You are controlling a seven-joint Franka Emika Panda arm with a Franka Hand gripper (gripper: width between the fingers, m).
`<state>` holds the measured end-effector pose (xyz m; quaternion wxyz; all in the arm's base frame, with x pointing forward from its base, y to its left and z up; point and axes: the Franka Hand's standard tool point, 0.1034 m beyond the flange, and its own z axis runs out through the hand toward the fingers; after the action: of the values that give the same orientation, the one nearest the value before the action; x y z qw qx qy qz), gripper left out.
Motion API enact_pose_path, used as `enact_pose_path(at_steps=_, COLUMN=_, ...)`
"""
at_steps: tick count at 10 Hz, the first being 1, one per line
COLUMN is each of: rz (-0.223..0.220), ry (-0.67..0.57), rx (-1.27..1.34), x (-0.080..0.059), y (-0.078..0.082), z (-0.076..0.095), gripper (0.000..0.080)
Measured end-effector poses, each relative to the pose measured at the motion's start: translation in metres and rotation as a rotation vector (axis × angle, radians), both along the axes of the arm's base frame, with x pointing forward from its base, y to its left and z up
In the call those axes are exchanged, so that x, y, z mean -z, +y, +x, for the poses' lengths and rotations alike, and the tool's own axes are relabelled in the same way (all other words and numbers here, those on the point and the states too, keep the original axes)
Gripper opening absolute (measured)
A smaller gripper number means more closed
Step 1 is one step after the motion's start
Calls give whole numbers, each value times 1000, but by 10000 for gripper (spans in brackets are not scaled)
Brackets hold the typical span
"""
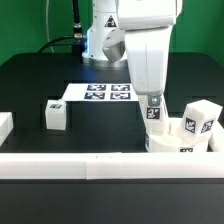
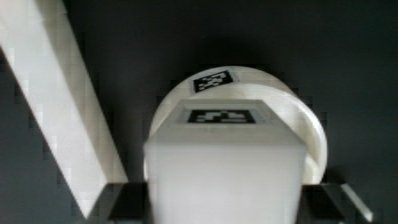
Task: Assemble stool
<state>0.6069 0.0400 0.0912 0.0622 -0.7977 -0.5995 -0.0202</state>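
Observation:
The round white seat [image 1: 176,146] lies at the exterior view's right, close to the front rail. One white leg [image 1: 201,118] stands up from the seat's right part. My gripper [image 1: 153,104] is shut on a second leg [image 1: 154,117] and holds it upright at the seat's left edge. In the wrist view this tagged leg [image 2: 231,150] fills the middle between my two dark fingers [image 2: 121,202], and it hides part of the seat. A third leg [image 1: 55,115] lies loose on the black table at the exterior view's left.
The marker board [image 1: 100,93] lies flat behind the middle of the table. A long white rail [image 1: 80,166] runs along the front, and another white piece [image 1: 4,125] sits at the left edge. In the wrist view a white rail [image 2: 54,110] runs diagonally beside the held leg.

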Motion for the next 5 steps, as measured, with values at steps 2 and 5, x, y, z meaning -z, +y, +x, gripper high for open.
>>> enact_pose_path(at_steps=2, rz=2, ry=37, rx=267, x=1, y=3, z=-1, gripper=338)
enact_pose_path(at_steps=5, rz=-2, ry=82, rx=588, x=1, y=5, z=-1, gripper=338)
